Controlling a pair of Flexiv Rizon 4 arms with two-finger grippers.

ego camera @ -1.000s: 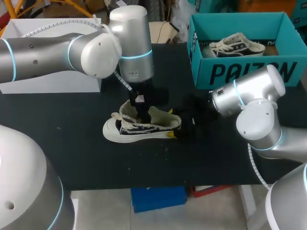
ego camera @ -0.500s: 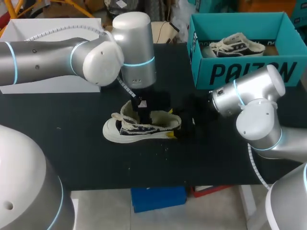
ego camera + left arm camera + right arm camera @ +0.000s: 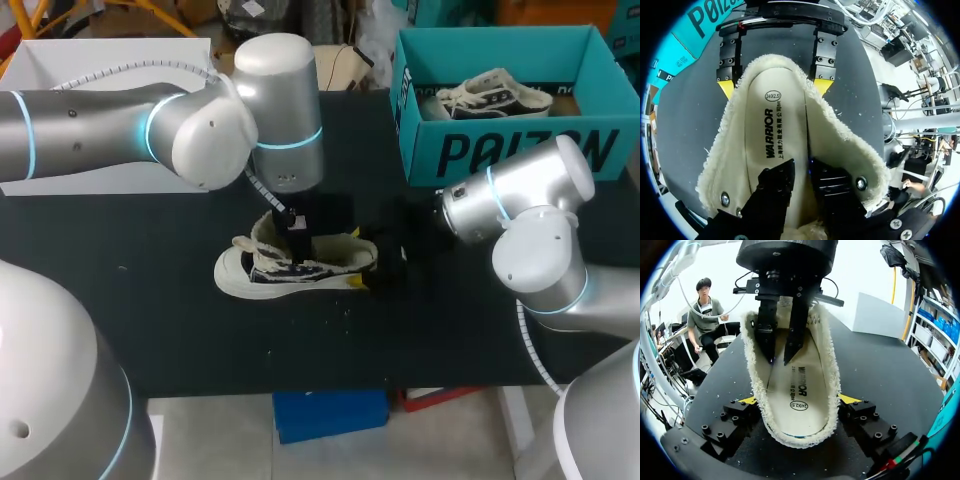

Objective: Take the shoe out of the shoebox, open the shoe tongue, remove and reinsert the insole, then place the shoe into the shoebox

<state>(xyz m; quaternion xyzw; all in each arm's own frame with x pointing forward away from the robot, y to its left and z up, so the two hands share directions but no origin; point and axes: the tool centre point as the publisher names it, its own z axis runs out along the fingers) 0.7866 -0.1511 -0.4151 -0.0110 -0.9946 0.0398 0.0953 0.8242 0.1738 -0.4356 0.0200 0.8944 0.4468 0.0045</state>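
Observation:
A white low sneaker (image 3: 290,268) with a fleece lining lies on the black table, toe to the left. Its printed insole (image 3: 767,145) lies flat inside. My left gripper (image 3: 298,238) reaches straight down into the shoe. Its black fingers (image 3: 775,182) stand slightly apart, open, with the tips on the insole near the tongue end (image 3: 780,357). My right gripper (image 3: 799,400) stands wide around the heel, and both yellow tips (image 3: 726,89) press the fleece collar from two sides. The teal shoebox (image 3: 500,150) stands at the back right.
A second sneaker (image 3: 490,95) lies inside the teal shoebox. A white box (image 3: 110,170) stands at the back left, partly behind my left arm. Bare black tabletop (image 3: 150,320) stretches in front of the shoe.
My left arm has shifted slightly right and lower into the shoe, and its fingers have parted from shut. The right arm and the shoe have stayed put.

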